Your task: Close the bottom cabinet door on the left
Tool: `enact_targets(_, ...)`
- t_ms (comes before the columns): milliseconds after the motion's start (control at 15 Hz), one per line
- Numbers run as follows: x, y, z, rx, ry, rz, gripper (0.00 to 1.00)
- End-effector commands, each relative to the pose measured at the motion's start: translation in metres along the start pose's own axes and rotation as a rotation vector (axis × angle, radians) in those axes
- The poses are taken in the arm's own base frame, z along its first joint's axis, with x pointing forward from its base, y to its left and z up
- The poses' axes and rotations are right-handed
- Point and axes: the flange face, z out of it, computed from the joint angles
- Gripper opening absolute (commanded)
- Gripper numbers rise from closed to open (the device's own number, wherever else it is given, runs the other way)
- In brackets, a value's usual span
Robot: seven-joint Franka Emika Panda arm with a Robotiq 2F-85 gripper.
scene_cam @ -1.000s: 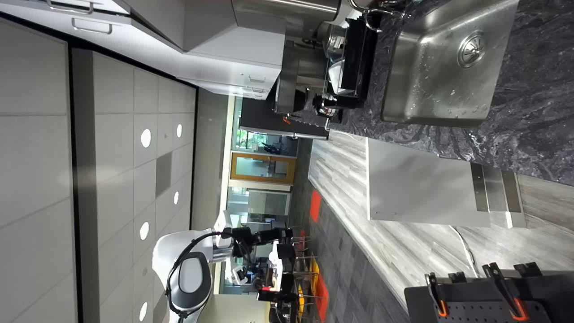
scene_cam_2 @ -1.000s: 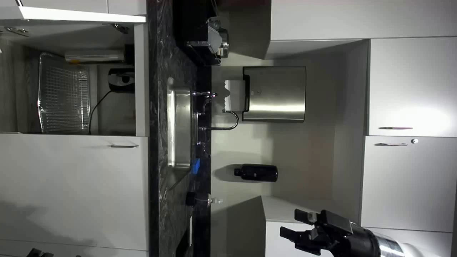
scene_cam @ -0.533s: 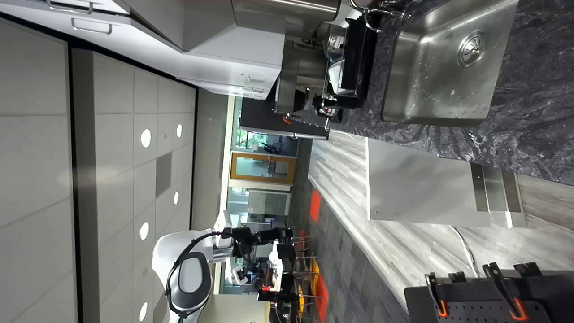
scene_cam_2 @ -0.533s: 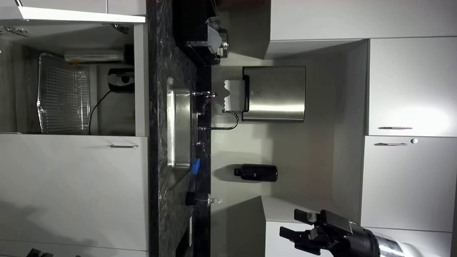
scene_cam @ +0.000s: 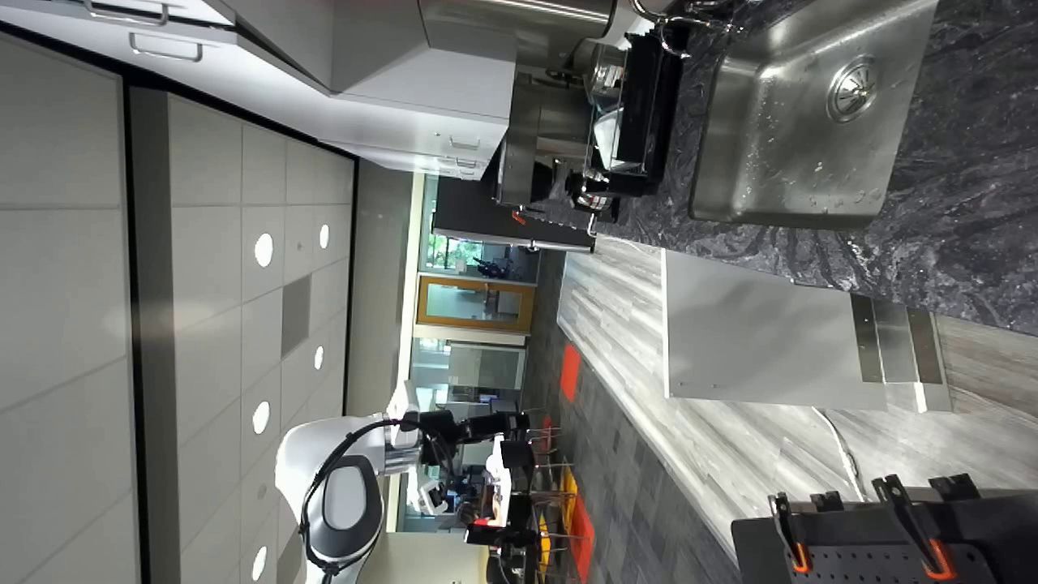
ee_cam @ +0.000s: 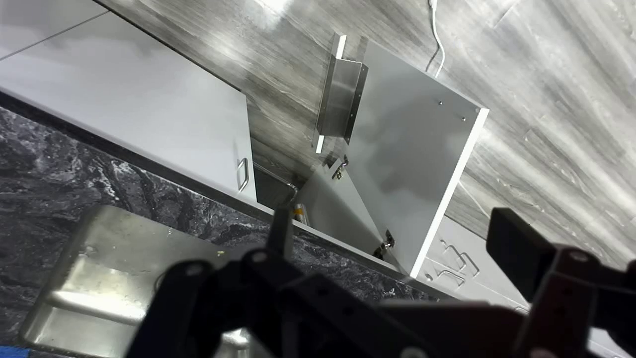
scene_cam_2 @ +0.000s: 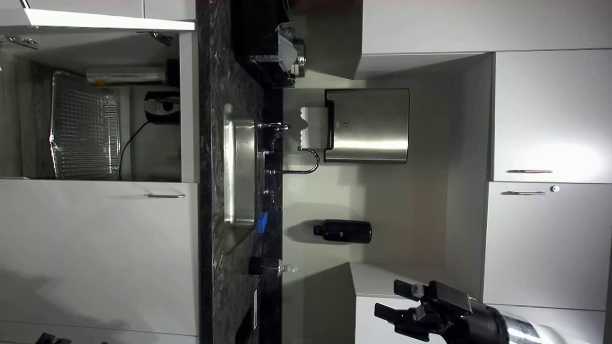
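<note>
The bottom cabinet door [scene_cam: 754, 337], a large flat pale grey-white panel, stands swung wide open from the cabinet below the dark counter. In an exterior view only its bright edge [scene_cam_2: 112, 19] shows, at the picture's top left. In the wrist view the door [ee_cam: 415, 144] shows its inner face with two hinges and a metal bracket. My gripper [scene_cam_2: 389, 299] is open and empty, high above the counter and well apart from the door. In the wrist view the spread fingers [ee_cam: 392, 228] frame the counter edge and the door's hinge end.
Both exterior pictures lie on their side. A steel sink [scene_cam: 799, 146] is set in the dark counter [scene_cam: 957, 186]. The open cabinet holds a metal tray [scene_cam_2: 86, 126]. A closed door [scene_cam_2: 95, 253] adjoins it. A black bottle [scene_cam_2: 344, 231] hangs on the wall and a dish rack [scene_cam_2: 267, 52] stands on the counter.
</note>
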Motion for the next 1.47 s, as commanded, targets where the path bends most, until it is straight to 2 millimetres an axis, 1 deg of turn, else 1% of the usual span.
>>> enact_targets(0, 0.014, -0.027, 0.029, -0.001, 0.023, -0.036, 1.0)
enact_targets(200, 0.014, -0.039, 0.037, 0.001, 0.019, -0.056, 1.0)
enact_targets(400, 0.014, -0.045, 0.039, 0.001, 0.015, -0.065, 1.0)
enact_targets(467, 0.015, -0.055, 0.044, 0.007, 0.033, -0.081, 1.0)
enact_targets(667, 0.021, -0.092, 0.074, 0.005, 0.057, -0.144, 1.0)
enact_targets(800, 0.025, -0.112, 0.09, -0.002, 0.071, -0.183, 1.0)
enact_targets(1067, 0.04, -0.136, 0.118, -0.001, 0.104, -0.22, 1.0)
enact_targets(1400, 0.066, -0.164, 0.159, -0.016, 0.107, -0.234, 1.0)
